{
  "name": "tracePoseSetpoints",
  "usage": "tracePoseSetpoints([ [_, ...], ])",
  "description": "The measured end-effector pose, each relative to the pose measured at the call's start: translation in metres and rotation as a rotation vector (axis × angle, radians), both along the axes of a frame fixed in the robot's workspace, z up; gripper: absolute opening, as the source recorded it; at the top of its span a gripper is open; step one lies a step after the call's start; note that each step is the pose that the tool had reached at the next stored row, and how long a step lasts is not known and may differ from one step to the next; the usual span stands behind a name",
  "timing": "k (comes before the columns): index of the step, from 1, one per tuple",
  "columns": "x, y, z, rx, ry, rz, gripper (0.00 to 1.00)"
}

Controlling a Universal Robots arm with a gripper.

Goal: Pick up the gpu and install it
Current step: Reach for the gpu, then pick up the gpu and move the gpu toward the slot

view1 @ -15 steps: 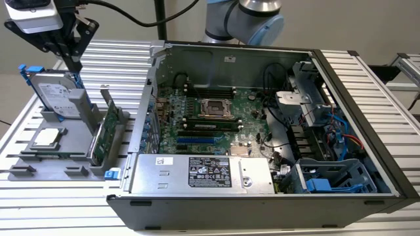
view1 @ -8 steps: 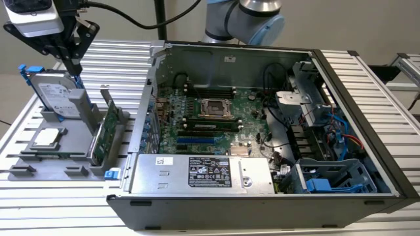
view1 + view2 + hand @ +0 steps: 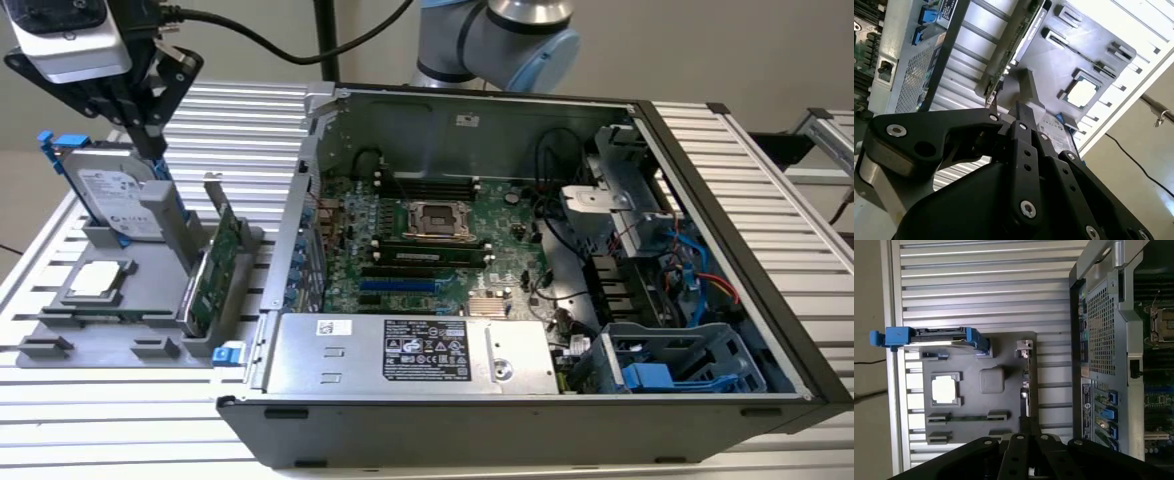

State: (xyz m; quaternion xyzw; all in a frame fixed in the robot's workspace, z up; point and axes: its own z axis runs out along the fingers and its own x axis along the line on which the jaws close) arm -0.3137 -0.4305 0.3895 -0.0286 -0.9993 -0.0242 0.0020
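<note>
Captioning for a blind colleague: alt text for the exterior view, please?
A robot gripper hangs above a grey parts holder at the exterior view's left, where the gpu stands on edge beside a hard drive and CPU chip. An open computer case lies beside it.

Ribbed metal table — beige wall behind, even light.
</note>
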Motion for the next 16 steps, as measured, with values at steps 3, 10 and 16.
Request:
tracePoseSetpoints([
  [3, 0.0010, -0.0027, -0.0001, 0.0000, 0.0021, 0.002, 0.00],
  [10, 0.0035, -0.0086, -0.0004, 0.0000, 0.0076, 0.008, 0.00],
  [16, 0.0060, -0.0130, -0.0005, 0.0000, 0.0110, 0.015, 0.00],
])
